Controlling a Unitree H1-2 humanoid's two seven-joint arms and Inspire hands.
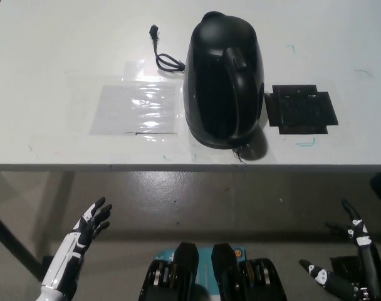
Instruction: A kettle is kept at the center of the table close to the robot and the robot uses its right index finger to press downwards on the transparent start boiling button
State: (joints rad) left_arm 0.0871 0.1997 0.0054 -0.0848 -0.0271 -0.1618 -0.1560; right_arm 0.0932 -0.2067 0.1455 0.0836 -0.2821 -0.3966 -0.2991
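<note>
Hanging low at five o'clock of the glossy black plastic kettle (224, 81), black right hand (356, 251), fingers spread, holding nothing; white left hand (90, 221) resting at seven o'clock, fingers apart. Press apparently not in hand now; next calling for reaching up to the button, too small to make out.

white table (65, 50), grey floor (178, 194)

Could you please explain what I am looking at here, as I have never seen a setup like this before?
This is the view from a camera on a humanoid robot's head, looking steeply down at a white table. The robot has two arms with fingered hands. Its white left hand shows at the lower left, below the table edge, fingers spread and holding nothing. Its black right hand shows at the lower right, also low, empty and away from the table. On the table stands a black kettle with its cord lying behind it. A clear plastic sheet lies on the kettle's left, and a flat black square pad on its right. Nothing is being held or touched.
</note>
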